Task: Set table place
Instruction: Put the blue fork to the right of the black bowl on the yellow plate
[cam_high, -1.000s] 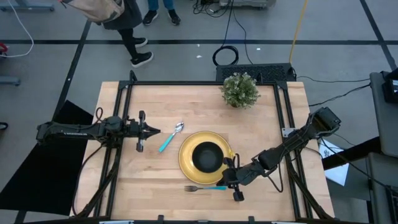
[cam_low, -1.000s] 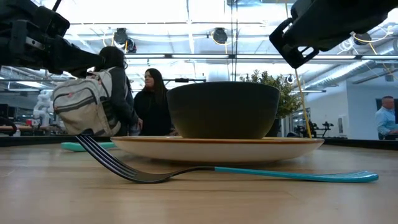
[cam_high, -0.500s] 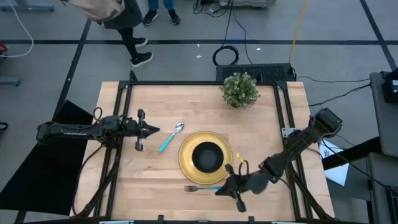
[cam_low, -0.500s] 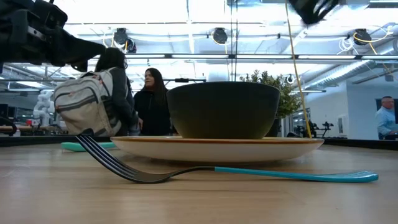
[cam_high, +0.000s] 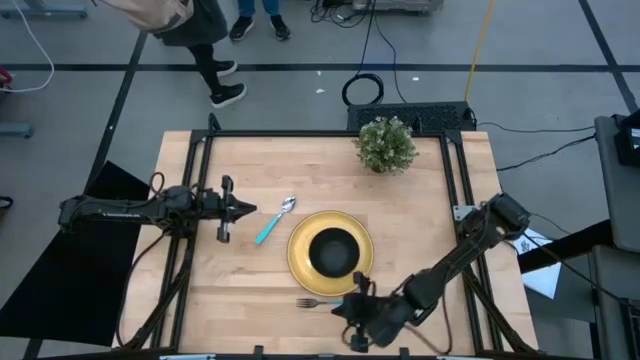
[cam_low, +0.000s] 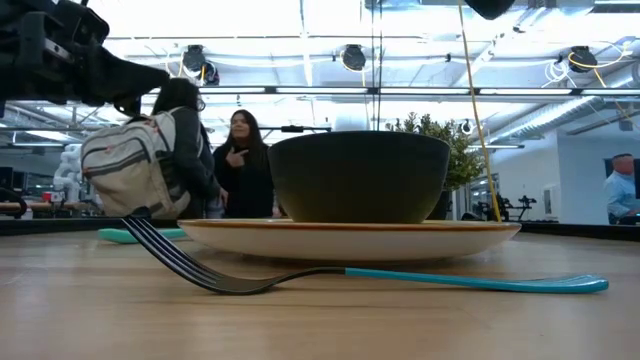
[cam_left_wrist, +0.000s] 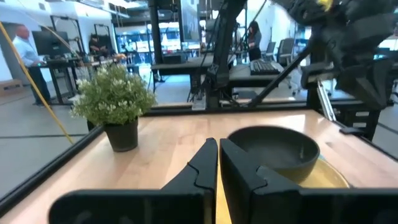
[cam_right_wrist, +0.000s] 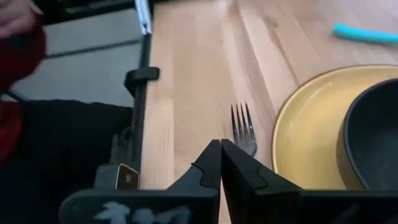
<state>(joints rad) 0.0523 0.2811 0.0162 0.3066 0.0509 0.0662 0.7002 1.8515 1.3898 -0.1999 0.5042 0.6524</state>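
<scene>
A: The table place sits mid-counter: black bowl on the yellow plate, spoon just beside the plate on the left arm's side, fork at the near edge.

B: And the arms?

A: Right gripper hangs over the fork's handle end, jaws clenched, grasping nothing. Left gripper waits near the spoon, jaws clenched and empty too.

B: Risk?

A: Dropping with jaws pinched together would likely shove the fork under the plate rim or skid it toward the counter edge.
</scene>
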